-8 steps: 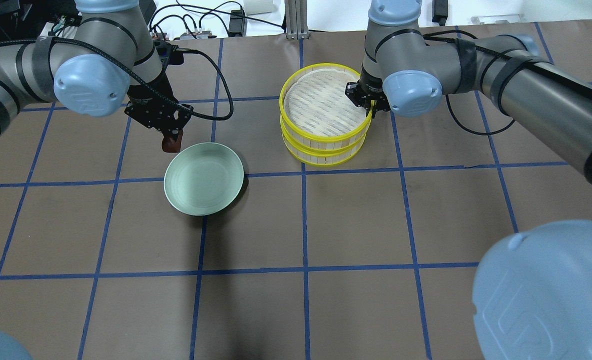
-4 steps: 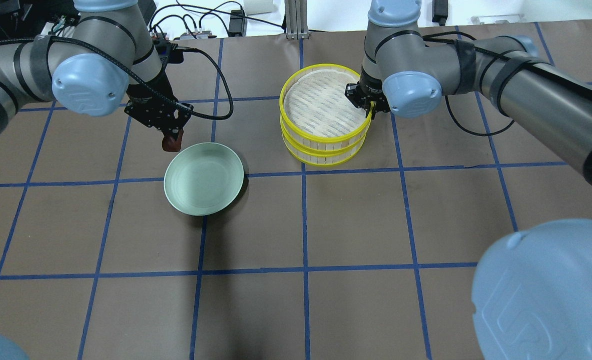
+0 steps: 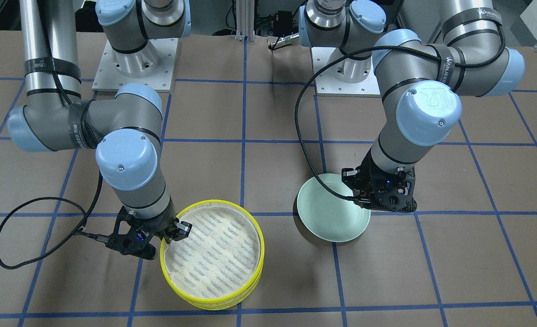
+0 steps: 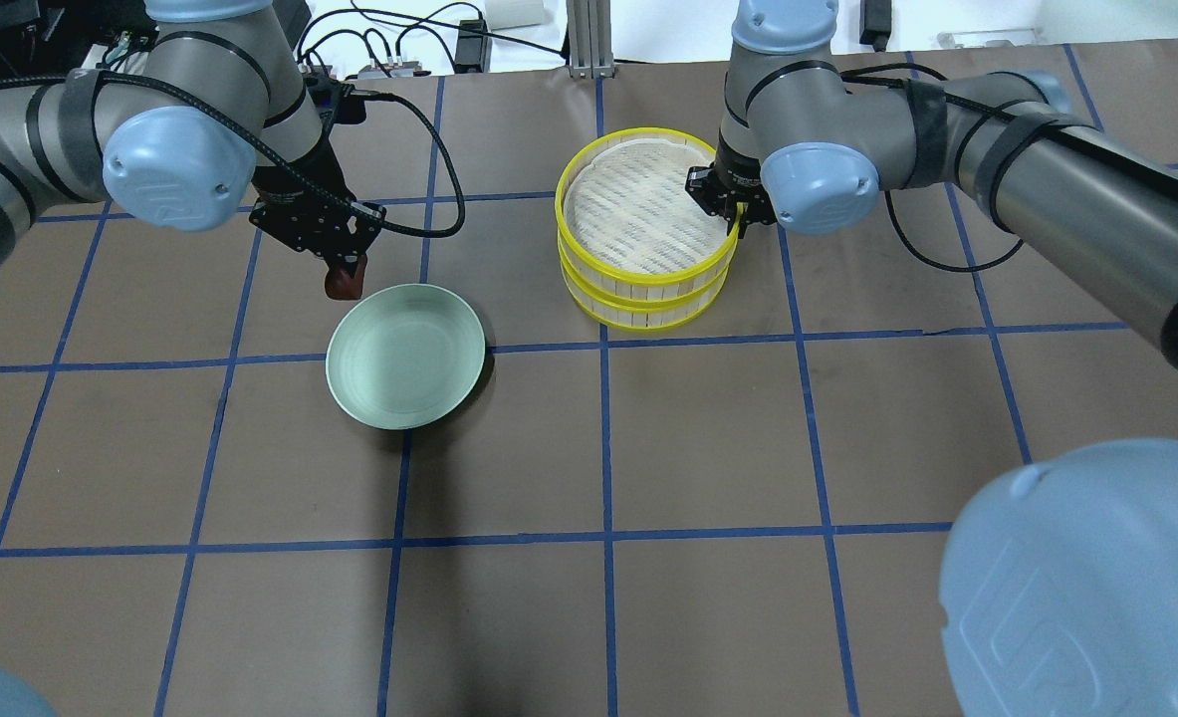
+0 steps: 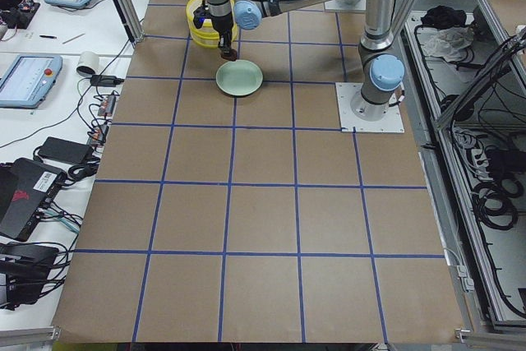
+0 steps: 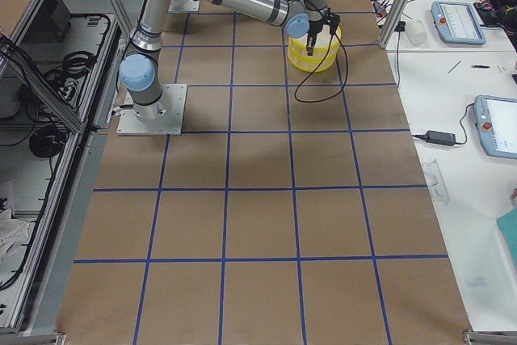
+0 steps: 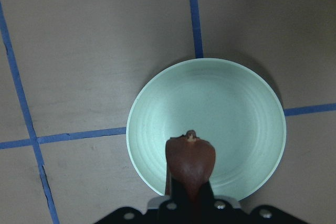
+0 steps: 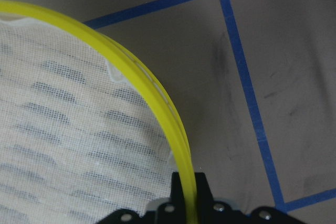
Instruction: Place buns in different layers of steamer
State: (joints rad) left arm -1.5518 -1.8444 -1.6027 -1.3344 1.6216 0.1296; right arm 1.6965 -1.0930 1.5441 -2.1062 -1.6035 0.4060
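My left gripper (image 4: pixel 345 267) is shut on the dark reddish-brown bun (image 4: pixel 344 283) and holds it over the far left edge of the pale green plate (image 4: pixel 404 358). In the left wrist view the bun (image 7: pixel 190 160) hangs over the plate's near rim (image 7: pixel 157 182). The steamer (image 4: pixel 640 273) is a stack of yellow-rimmed trays at the table's far middle. My right gripper (image 4: pixel 738 212) is shut on the top tray's yellow rim (image 8: pixel 181 145) at its right side. The top tray's mesh floor (image 3: pixel 211 254) is bare. The cream-white bun is not in view.
The plate (image 3: pixel 329 225) holds nothing. The brown table cover with blue grid lines (image 4: pixel 603 448) stretches in front of the plate and steamer. Cables and boxes lie beyond the table's far edge (image 4: pixel 419 55).
My left gripper has shifted slightly up and away with the brown bun in it. My right gripper stays on the steamer rim.
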